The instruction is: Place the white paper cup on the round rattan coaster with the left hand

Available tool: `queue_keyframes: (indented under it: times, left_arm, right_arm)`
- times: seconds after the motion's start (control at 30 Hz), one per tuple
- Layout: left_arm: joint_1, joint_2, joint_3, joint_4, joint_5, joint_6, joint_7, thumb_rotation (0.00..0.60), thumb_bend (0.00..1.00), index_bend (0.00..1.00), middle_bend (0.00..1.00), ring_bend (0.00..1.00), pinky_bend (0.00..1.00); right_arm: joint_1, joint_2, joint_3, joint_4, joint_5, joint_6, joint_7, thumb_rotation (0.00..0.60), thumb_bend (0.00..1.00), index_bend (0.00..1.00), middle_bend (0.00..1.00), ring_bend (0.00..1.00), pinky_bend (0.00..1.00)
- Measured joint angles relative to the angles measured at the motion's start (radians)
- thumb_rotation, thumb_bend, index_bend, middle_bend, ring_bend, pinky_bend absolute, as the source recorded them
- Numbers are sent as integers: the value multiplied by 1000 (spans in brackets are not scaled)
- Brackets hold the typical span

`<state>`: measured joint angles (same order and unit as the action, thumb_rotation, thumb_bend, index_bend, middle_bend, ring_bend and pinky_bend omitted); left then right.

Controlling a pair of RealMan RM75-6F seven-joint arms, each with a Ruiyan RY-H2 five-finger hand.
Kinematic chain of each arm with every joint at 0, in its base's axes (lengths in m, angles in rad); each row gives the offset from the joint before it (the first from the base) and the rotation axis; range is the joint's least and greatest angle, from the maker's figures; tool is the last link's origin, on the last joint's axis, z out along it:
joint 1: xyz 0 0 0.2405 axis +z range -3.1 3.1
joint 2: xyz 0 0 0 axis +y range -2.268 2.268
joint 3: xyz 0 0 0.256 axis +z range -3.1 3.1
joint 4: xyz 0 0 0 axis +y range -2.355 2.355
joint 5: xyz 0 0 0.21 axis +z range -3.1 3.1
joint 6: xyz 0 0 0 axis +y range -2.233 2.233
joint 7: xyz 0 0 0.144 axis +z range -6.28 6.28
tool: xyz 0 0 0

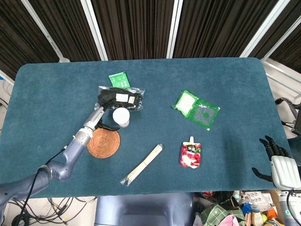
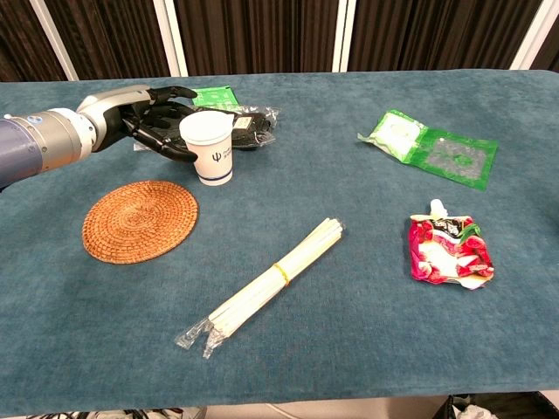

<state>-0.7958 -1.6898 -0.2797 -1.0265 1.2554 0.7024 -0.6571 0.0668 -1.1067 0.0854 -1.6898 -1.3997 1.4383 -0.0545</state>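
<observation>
white paper cup (image 2: 212,148) stands upright on the blue bench (image 2: 367,314), just beyond the far right edge of the round rattan coaster (image 2: 140,220) and not on it. left hand (image 2: 157,118) is beside the cup on its left, fingers (image 2: 170,144) spread and curving toward the cup wall; contact appears likely at the lower fingers, but a firm grasp cannot be confirmed from either view. directly behind the cup lies a dark packet in clear wrap (image 1: 120,97), with a small green packet (image 1: 118,78) beyond it. bundle of wrapped sticks (image 2: 271,284) lies near the coaster's right. red pouch (image 2: 447,250) and green-white sachet (image 2: 430,144) lie well apart to the right. right hand (image 1: 277,162) hovers over the bench's near right corner, fingers released, holding nothing.
</observation>
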Motion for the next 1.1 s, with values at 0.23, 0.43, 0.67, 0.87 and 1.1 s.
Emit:
queue_keyframes:
  times: [0.23, 0.43, 0.67, 0.87, 1.1]
  left_arm:
    - [2, -1, 10, 0, 18, 11, -11, 600, 152, 88, 173, 0, 0]
    - [7, 6, 17, -7, 35, 28, -26, 600, 152, 93, 173, 0, 0]
    - [4, 11, 24, -3, 44, 23, -37, 600, 152, 94, 173, 0, 0]
    - [3, 9, 22, 5, 50, 38, -48, 600, 152, 96, 181, 0, 0]
    - [-12, -12, 23, 37, 48, 30, -39, 600, 259, 116, 197, 0, 0]
  right_arm:
    - [1, 1, -1, 3, -6, 1, 1, 600, 94, 135, 39, 186, 191]
    - [2, -1, -2, 4, -8, 0, -1, 600, 93, 135, 39, 186, 191]
    - [3, 1, -1, 4, -2, -3, -3, 600, 94, 135, 40, 186, 191]
    - [3, 4, -2, 3, -1, -7, 0, 600, 94, 135, 39, 186, 191]
    - [4, 5, 1, 1, 9, -11, -1, 600, 94, 135, 39, 186, 192]
